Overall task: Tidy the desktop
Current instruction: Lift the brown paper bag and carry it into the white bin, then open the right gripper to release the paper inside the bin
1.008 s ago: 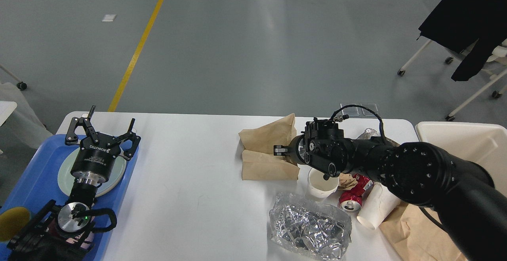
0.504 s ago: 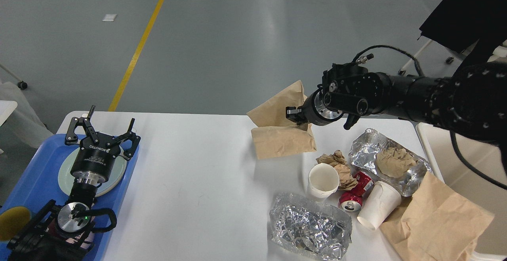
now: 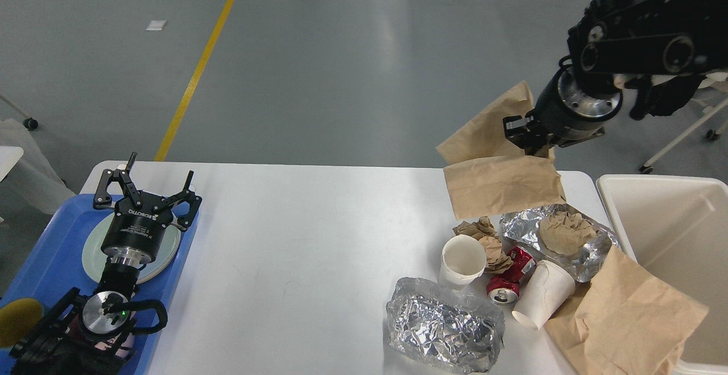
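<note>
The white desktop (image 3: 296, 233) fills the lower middle of the head view. My right gripper (image 3: 526, 136) is shut on a folded brown paper bag (image 3: 500, 181) and holds it in the air above the desktop's back right corner. My left gripper (image 3: 149, 184) is open and empty above a pale plate (image 3: 94, 250) on the blue tray (image 3: 51, 250) at the left. On the right of the desktop lie two white paper cups (image 3: 462, 258), a crushed red can (image 3: 506, 284), crumpled foil (image 3: 443, 326), crumpled brown paper (image 3: 563, 230) and another brown bag (image 3: 625, 312).
A cream-white bin (image 3: 671, 233) stands open beside the desktop's right edge. A chair with a dark cloth stands on the floor behind my right arm. A yellow line (image 3: 199, 68) runs along the grey floor.
My right gripper has lifted the brown paper bag off the desktop and carried it up and to the right, towards the bin. The left arm has not moved.
</note>
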Available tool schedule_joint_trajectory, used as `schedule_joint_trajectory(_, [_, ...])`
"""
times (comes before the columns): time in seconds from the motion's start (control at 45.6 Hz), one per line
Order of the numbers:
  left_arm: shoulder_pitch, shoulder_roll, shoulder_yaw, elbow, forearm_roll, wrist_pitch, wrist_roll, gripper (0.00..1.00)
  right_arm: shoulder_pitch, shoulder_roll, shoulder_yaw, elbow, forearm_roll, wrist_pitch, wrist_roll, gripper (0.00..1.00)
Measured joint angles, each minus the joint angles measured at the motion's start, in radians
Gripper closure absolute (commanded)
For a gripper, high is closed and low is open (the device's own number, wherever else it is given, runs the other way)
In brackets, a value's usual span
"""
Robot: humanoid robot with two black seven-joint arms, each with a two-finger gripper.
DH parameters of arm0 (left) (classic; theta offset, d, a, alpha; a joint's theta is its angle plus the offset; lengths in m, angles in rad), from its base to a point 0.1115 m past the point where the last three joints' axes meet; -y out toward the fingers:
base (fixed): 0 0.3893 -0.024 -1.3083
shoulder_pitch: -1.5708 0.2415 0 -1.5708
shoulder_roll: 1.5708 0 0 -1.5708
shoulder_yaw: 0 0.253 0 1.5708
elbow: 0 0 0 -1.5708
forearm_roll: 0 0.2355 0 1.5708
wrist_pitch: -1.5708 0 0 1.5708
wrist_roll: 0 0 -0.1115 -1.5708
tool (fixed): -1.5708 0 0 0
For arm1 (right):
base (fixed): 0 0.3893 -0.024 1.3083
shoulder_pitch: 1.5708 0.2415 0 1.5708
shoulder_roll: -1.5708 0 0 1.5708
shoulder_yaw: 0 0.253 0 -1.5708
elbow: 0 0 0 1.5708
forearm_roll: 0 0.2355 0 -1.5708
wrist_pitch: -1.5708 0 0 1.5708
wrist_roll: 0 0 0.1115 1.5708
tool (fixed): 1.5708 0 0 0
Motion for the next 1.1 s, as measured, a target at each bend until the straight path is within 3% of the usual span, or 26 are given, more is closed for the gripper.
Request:
schedule_joint_trajectory(0.219, [0.000,0.001,-0.001,0.000,0.000,0.001,0.000,0.03,0.185,-0.026,-0.182,0.158,-0.002,0.054,0.140,1.00])
schedule_joint_trajectory(0.395, [0.000,0.001,-0.001,0.001,0.000,0.002,0.000,0.03,0.194,-0.046,-0.297,0.165,-0.008,0.023,0.160,1.00])
schedule_joint_trajectory(0.548, [0.000,0.001,-0.001,0.002,0.000,0.002,-0.001,0.03,0.122,-0.161,-0.388,0.117,-0.045,-0.052,0.154,1.00])
schedule_joint_trajectory(0.789, [0.000,0.000,-0.001,0.002,0.000,0.002,-0.002,0.03,-0.221,-0.435,-0.359,-0.216,-0.132,-0.073,0.145,1.00])
schedule_joint_trajectory(0.943, [0.000,0.000,-0.001,0.002,0.000,0.002,-0.002,0.03,-0.578,-0.544,-0.158,-0.507,-0.135,-0.079,0.149,1.00])
schedule_joint_trajectory(1.096, [0.000,0.000,-0.001,0.002,0.000,0.002,-0.002,0.03,-0.924,-0.562,0.061,-0.740,-0.135,-0.109,0.149,1.00])
